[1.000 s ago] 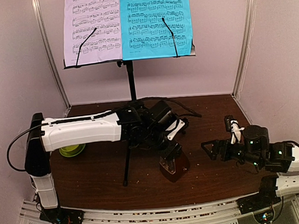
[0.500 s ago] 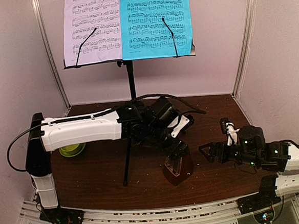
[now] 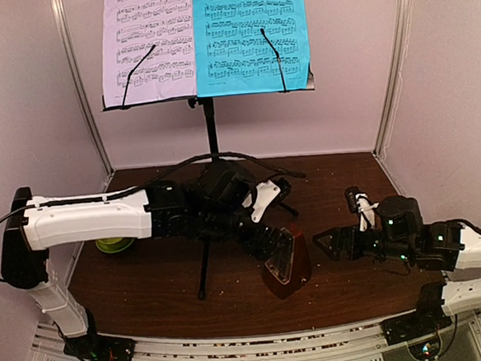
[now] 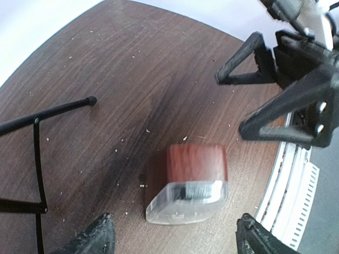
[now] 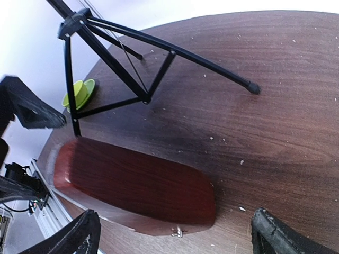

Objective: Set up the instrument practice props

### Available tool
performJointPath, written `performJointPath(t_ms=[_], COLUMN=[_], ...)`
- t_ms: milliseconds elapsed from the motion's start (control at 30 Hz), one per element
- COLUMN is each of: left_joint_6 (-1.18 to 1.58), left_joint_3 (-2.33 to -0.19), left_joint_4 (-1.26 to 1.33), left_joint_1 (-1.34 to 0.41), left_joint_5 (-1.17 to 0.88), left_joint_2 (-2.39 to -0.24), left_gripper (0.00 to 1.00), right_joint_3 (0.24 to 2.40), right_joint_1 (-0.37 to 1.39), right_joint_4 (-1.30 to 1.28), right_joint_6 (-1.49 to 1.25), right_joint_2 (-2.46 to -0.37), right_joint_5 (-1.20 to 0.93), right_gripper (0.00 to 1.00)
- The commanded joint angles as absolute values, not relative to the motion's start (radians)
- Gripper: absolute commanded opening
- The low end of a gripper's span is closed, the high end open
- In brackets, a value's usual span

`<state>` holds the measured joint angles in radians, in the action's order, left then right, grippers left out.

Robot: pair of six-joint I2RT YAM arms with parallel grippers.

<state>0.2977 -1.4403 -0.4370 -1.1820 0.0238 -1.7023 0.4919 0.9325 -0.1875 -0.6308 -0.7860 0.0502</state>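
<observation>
Top view: black tripod music stand (image 3: 211,141) at the far middle of the table (image 3: 149,294), which is dark wood grain with pale crumbs. Its desk holds a pale lilac sheet (image 3: 147,42) on the left and a cyan sheet (image 3: 251,35) on the right, both printed with staves, each under a thin black wire arm. The small reddish-brown pyramid metronome (image 3: 285,266) sits near the near edge, right of centre, and looks tilted. The left gripper (image 3: 264,242) is just above and left of it, fingers apart. The right gripper (image 3: 326,245) is just to its right, also spread. A lime-green bowl (image 3: 113,244) near the left edge is half hidden by the left arm.

Left wrist view: the metronome is seen from above, blurred, with a glossy red-brown body and a clear plastic cover on the nearer part. Black fingertips (image 4: 99,235) stand wide on both sides, touching nothing. A thin tubular tripod leg with a rubber tip is at the left.

Right wrist view: a smooth rounded red-brown face fills the lower left, between the open fingers (image 5: 79,233). No contact is visible. Tripod legs and braces are behind it.
</observation>
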Motion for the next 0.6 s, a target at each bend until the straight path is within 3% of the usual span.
performJointPath(t_ms=[0, 200, 567], left_joint_6=[0.323, 0.275, 0.276], left_joint_3=[-1.327, -1.209, -1.273], left_joint_4=[-0.222, -0.026, -0.026], left_joint_1=[-1.189, -1.205, -1.206], left_joint_5=[0.055, 0.04, 0.023], left_joint_2=[-1.637, -1.61, -1.697], left_gripper=[0.79, 0.75, 0.73], right_joint_3=[0.566, 0.653, 0.701], right_joint_1=[0.922, 0.919, 0.904], right_joint_4=[-0.158, -0.173, -0.136], right_joint_6=[-0.614, -0.621, -0.659], right_joint_2=[-0.798, -0.884, -0.985], right_joint_5=[0.004, -0.045, -0.094], right_gripper=[1.0, 1.0, 0.99])
